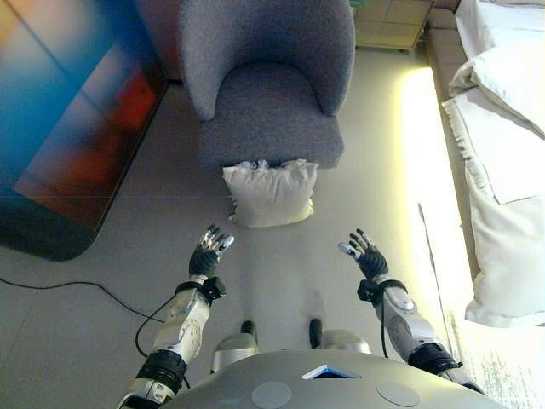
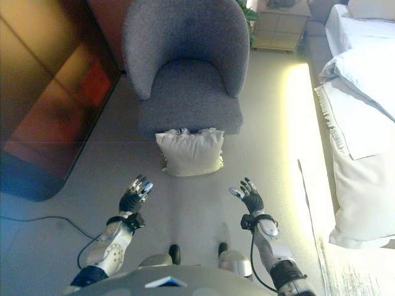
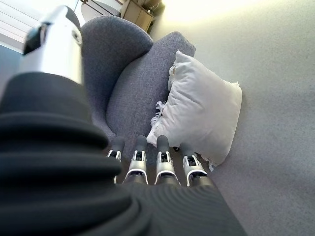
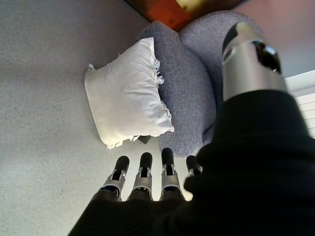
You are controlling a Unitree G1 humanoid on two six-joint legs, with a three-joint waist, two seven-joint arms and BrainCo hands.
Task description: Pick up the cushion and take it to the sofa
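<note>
Head views: one white cushion (image 1: 270,193) stands on the floor (image 1: 341,256), leaning against the front of one grey armchair (image 1: 268,77); a bed (image 1: 507,128) lies to the right. Left hand (image 1: 208,252) and right hand (image 1: 366,254) hover apart from the cushion. Left wrist view: fingers (image 3: 162,160) straight, empty. Right wrist view: fingers (image 4: 142,174) straight, empty.

Head stereo pair steeply downward over cushion (image 1: 270,193) and armchair (image 1: 268,81); wrist cameras low, forward, on both too.

White cushion (image 1: 270,194) against grey armchair (image 1: 271,85)
</note>
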